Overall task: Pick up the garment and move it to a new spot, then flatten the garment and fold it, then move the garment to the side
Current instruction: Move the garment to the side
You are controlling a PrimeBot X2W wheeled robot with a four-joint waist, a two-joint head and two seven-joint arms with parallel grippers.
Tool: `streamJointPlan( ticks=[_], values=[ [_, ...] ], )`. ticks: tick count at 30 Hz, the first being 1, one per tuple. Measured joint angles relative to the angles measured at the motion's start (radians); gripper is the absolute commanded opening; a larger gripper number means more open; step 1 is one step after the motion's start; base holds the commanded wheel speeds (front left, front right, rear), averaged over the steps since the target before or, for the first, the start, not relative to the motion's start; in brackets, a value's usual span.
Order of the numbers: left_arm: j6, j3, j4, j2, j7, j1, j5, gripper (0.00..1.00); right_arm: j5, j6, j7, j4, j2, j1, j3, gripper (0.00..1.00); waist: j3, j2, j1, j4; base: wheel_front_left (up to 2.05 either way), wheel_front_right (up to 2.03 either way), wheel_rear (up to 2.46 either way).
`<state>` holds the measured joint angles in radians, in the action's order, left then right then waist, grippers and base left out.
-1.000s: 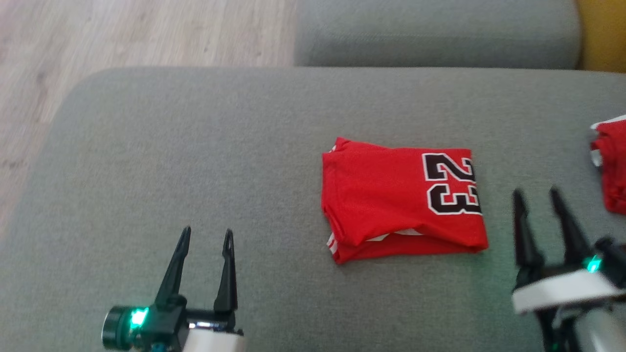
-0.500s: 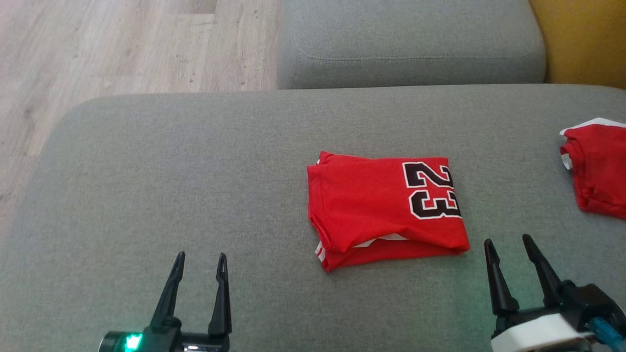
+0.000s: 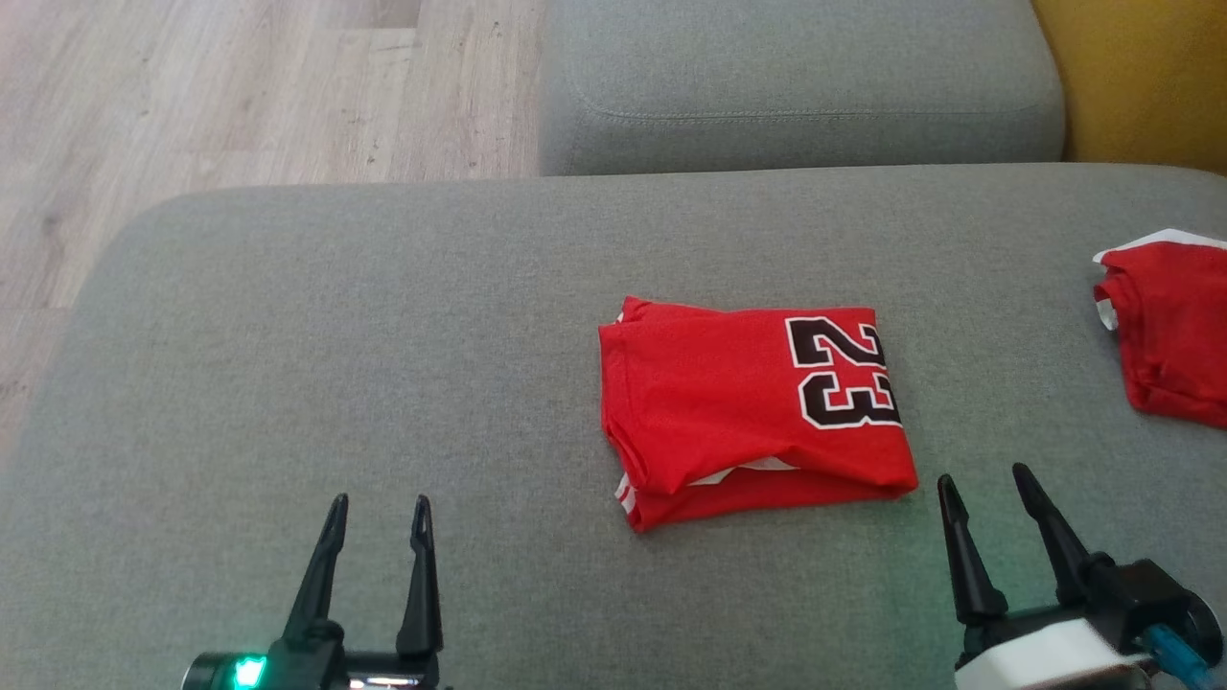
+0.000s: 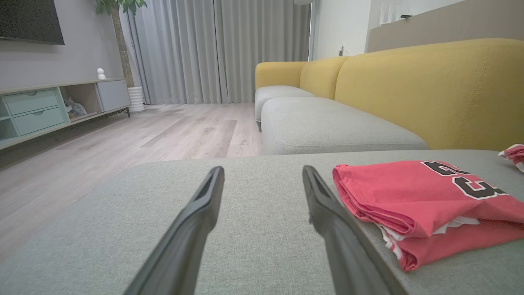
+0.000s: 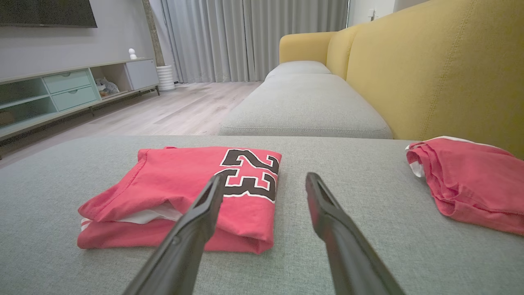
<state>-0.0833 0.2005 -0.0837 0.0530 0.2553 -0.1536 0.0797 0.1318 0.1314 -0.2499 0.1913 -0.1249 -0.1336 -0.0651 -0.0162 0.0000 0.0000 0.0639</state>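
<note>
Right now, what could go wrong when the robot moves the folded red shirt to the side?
The shirt sits in loose layers, with white fabric peeking out at its near edge, so grabbing only the top layer could pull the fold open. Another red garment lies farther right on the cushion; sliding the shirt that way might bunch them together.

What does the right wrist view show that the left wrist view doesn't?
Right wrist view: the open right end effector, the whole 23 on the folded jersey, and most of a second red garment.
Left wrist view: the open left end effector, the plant's leaves, and the jersey's layered fold edge up close.
Both: the jersey on the grey cushion, the yellow sofa back, curtains and the TV cabinet.
</note>
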Motion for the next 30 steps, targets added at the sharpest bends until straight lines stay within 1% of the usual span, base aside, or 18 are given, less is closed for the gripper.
streamJointPlan(
  ticks=[6, 14, 22, 30],
  values=[
    [-0.005, -0.008, 0.0, 0.0, 0.0, -0.001, 0.003, 1.0, -0.007, 0.0, 0.0, 0.0, 0.002, 0.0, -0.006, 1.0, -0.002, 0.0, 0.0, -0.002, 0.0, 0.0, 0.0],
    [-0.014, -0.014, 0.003, 0.0, 0.0, -0.002, 0.04, 1.0, -0.01, 0.0, 0.0, -0.006, 0.002, 0.0, -0.011, 1.0, 0.002, 0.0, 0.0, -0.006, 0.0, 0.0, 0.0],
    [-0.019, -0.016, 0.003, 0.0, 0.0, -0.002, 0.045, 1.0, -0.023, 0.0, 0.0, -0.007, 0.002, 0.0, -0.016, 1.0, 0.008, 0.0, 0.0, -0.006, 0.0, 0.0, 0.0],
    [-0.012, -0.016, 0.025, 0.0, 0.0, -0.001, 0.056, 1.0, -0.027, 0.0, -0.001, 0.014, 0.0, 0.01, -0.025, 1.0, 0.052, 0.0, 0.0, -0.009, 0.0, 0.0, 0.0]
  ],
)
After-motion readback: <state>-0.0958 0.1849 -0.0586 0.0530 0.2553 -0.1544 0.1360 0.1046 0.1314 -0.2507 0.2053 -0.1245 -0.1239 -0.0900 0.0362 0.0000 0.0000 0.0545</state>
